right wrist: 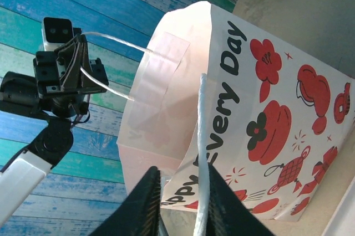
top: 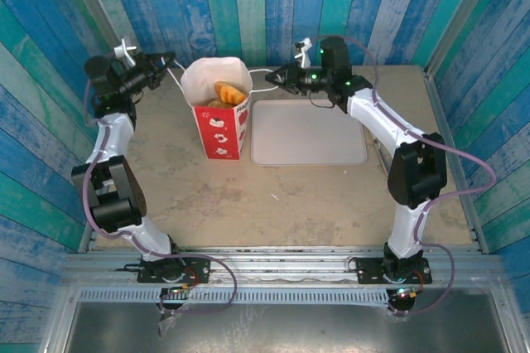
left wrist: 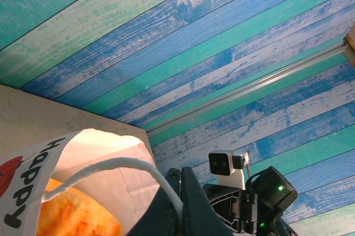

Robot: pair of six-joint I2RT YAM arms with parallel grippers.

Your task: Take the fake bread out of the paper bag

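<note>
On the beige counter (top: 273,204), seen from above, a flat pale tray (top: 308,133) is laid at 1 o'clock from the counter's middle. Just beside it, at its 9 o'clock, the paper bag (top: 222,133) is stood upright with its mouth open. A red side with white printed figures and a white side with red ones are shown below a white top. The fake bread (top: 229,92) is seen inside the bag as golden-brown pieces just under the rim.

At the bag's 10 o'clock the left pincer (top: 171,65) is held above the counter. In the left wrist view its fingers are pressed together on the left string handle (left wrist: 111,165), which is drawn out from the bag's rim.

At the bag's 2 o'clock the right pincer (top: 272,78) is placed. In the right wrist view the right string handle (right wrist: 202,136) is run up between its fingers, against one of them, with a slim gap left beside the other. The string is not pinched yet.

Beyond, a wall of blue and green planks (top: 273,5) is seen at 12 o'clock.
</note>
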